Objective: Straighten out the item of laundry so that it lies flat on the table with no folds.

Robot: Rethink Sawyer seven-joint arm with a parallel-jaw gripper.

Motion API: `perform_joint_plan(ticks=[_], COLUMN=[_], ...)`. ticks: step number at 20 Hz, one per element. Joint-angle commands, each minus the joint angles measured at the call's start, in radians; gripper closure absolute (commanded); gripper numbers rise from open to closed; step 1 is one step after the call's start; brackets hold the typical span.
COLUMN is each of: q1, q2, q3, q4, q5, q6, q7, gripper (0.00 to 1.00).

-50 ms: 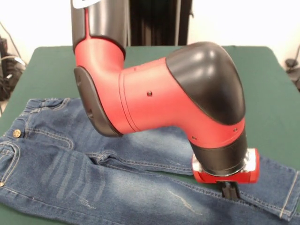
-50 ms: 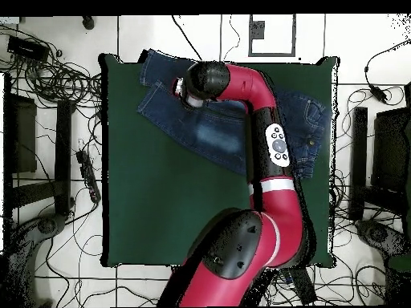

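The item of laundry (image 1: pixel 70 164), a small pair of blue jeans, lies spread along the near side of the green table (image 1: pixel 267 93). Its waistband and brass button (image 1: pixel 17 133) are at the left and a leg hem (image 1: pixel 290 197) at the right. Shallow creases show around the crotch. My gripper (image 1: pixel 230 190) points down onto the lower leg near that hem, and its tips look to be touching the denim. From overhead, the jeans (image 2: pixel 217 132) lie along the table's (image 2: pixel 160 200) top edge with the gripper (image 2: pixel 181 88) over the leg ends. My arm hides the jeans' middle.
My red arm (image 1: pixel 154 103) arches over the jeans and blocks much of the front view. Cables (image 2: pixel 64 88) and dark equipment (image 2: pixel 20 132) crowd the floor around the table. A dark stand (image 1: pixel 159 21) rises behind the far edge.
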Motion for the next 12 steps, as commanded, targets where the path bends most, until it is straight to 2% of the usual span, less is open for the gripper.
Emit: perform_joint_plan(ticks=[1, 6, 12], q1=[0.064, 0.074, 0.079], q2=[0.042, 0.056, 0.059], q3=[-0.023, -0.015, -0.013], q4=[-0.104, -0.15, -0.164], q5=[0.0, -0.009, -0.01], q6=[0.214, 0.28, 0.299], q7=[-0.05, -0.053, -0.048], gripper=[1.0, 1.0, 1.0])
